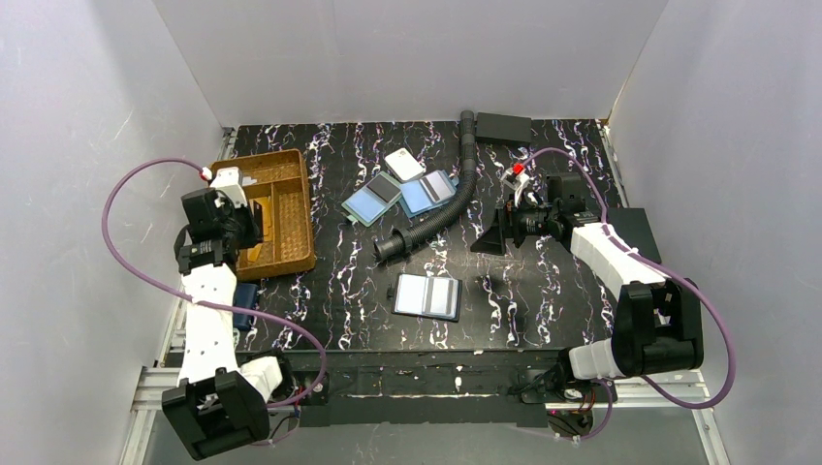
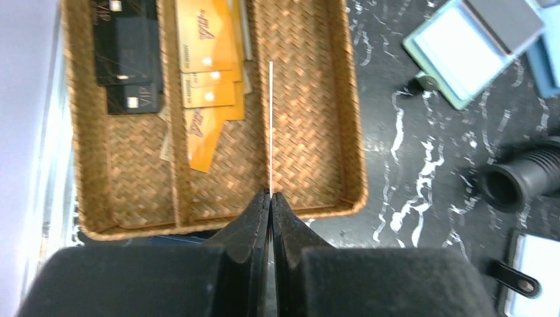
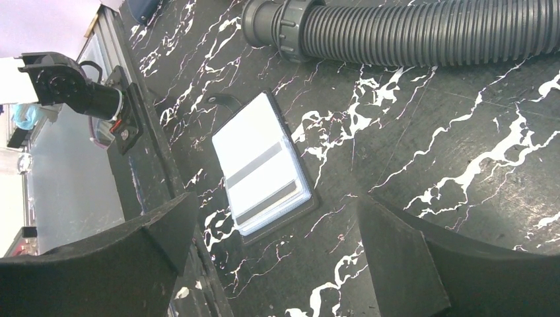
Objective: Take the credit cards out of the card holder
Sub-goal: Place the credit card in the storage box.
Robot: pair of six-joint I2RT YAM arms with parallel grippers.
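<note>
The card holder [image 1: 426,295] lies open on the table's near middle, with pale cards with dark stripes in its sleeves. It also shows in the right wrist view [image 3: 264,165] and at the lower right edge of the left wrist view [image 2: 536,271]. My left gripper [image 2: 271,195] is shut on a thin credit card [image 2: 271,119], seen edge-on, and holds it above the wicker basket [image 2: 353,119]. In the top view the left gripper [image 1: 230,221] is over the basket [image 1: 308,213]. My right gripper [image 1: 492,239] is open and empty, above the table beside the holder [image 3: 274,205].
The basket holds orange cards [image 2: 205,59] and black cards [image 2: 125,53]. Two blue-and-dark flat rectangles [image 1: 399,197] overlap at mid-table, with a white tag [image 1: 404,163] behind them. A black ribbed hose [image 1: 441,215] curves between. A navy pouch [image 1: 244,298] lies by the left arm.
</note>
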